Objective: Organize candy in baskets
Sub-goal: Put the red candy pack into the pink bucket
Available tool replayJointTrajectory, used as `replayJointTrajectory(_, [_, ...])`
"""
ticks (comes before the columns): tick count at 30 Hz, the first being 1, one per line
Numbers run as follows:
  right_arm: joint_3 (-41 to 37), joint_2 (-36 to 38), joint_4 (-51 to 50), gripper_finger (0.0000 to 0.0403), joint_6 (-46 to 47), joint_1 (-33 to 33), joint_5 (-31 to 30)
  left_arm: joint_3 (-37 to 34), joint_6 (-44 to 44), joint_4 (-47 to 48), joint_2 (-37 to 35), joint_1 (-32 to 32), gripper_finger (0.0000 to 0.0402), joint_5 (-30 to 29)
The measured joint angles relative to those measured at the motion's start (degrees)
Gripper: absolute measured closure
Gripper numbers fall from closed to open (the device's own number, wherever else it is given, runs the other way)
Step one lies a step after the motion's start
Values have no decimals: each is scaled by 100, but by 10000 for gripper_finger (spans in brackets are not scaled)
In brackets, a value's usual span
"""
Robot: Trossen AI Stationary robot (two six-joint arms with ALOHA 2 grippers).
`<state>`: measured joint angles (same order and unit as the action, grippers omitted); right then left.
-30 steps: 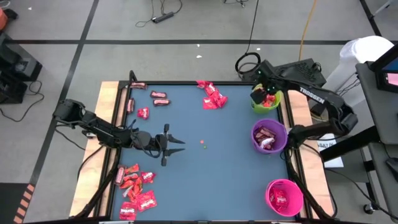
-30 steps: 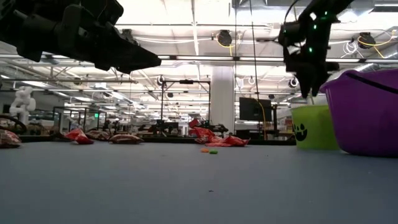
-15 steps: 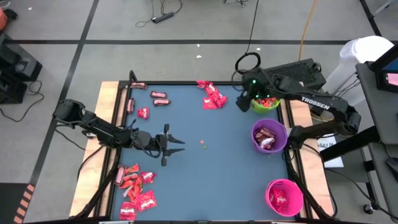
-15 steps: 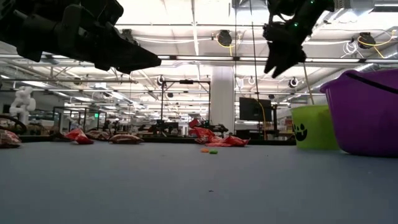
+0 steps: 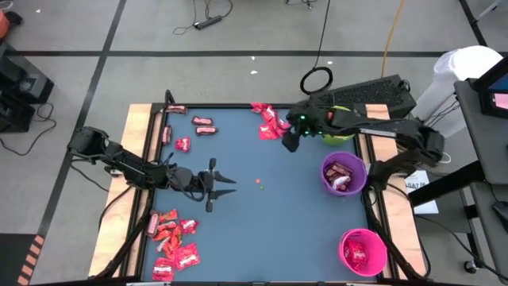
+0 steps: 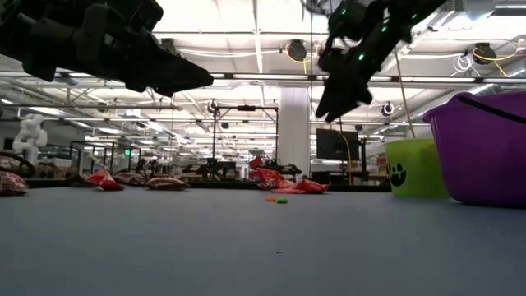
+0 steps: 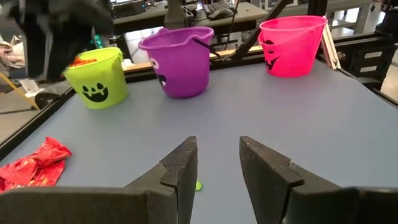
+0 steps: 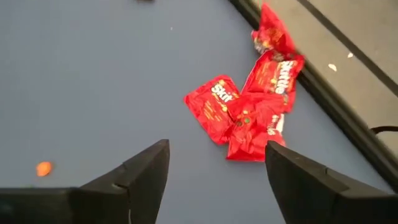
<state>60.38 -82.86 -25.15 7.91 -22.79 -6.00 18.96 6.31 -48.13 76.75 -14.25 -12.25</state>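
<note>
Red candy (image 5: pixel 271 123) lies in a small heap at the table's far middle, also seen in the right wrist view as several wrappers (image 8: pixel 249 112). More candy (image 5: pixel 171 238) is piled at the near left, with a few pieces (image 5: pixel 205 125) at the far left. The green basket (image 7: pixel 96 84), purple basket (image 5: pixel 343 173) and pink basket (image 5: pixel 363 251) stand along the right side. My right gripper (image 5: pixel 289 143) hangs open above the table just right of the far heap, tipped downward. My left gripper (image 5: pixel 226 183) waits open at the table's middle left, level and holding nothing.
Tiny loose dots (image 5: pixel 259 184), orange and green, lie on the blue mat near the middle. The green basket (image 5: pixel 343 131) is partly covered by my right arm in the high view. A raised black frame (image 5: pixel 136 159) borders the mat. The mat's middle (image 5: pixel 278 222) is bare.
My right gripper has swung from above the green basket toward the table's left, coming over the mat beside the far red candy heap, tipping its fingers downward. My left gripper has kept still.
</note>
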Motion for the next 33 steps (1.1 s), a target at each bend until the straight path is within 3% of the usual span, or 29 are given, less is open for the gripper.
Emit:
replayJointTrajectory(5, [73, -815, 390, 156, -23, -93, -18, 0, 0, -30, 0, 1, 274, 0])
replayJointTrajectory(11, [273, -1612, 597, 156, -121, -196, -792, 0, 2, -25, 0, 0, 274, 0])
replayJointTrajectory(25, [278, -2659, 1194, 160, -303, -613, -761, 0, 2, 66, 0, 4, 274, -4])
replayJointTrajectory(29, [280, -2737, 1208, 197, -321, -684, -755, 0, 2, 66, 0, 4, 274, -7])
replayJointTrajectory(33, [282, -2745, 1217, 269, -472, -684, -754, 0, 2, 65, 0, 4, 274, -7])
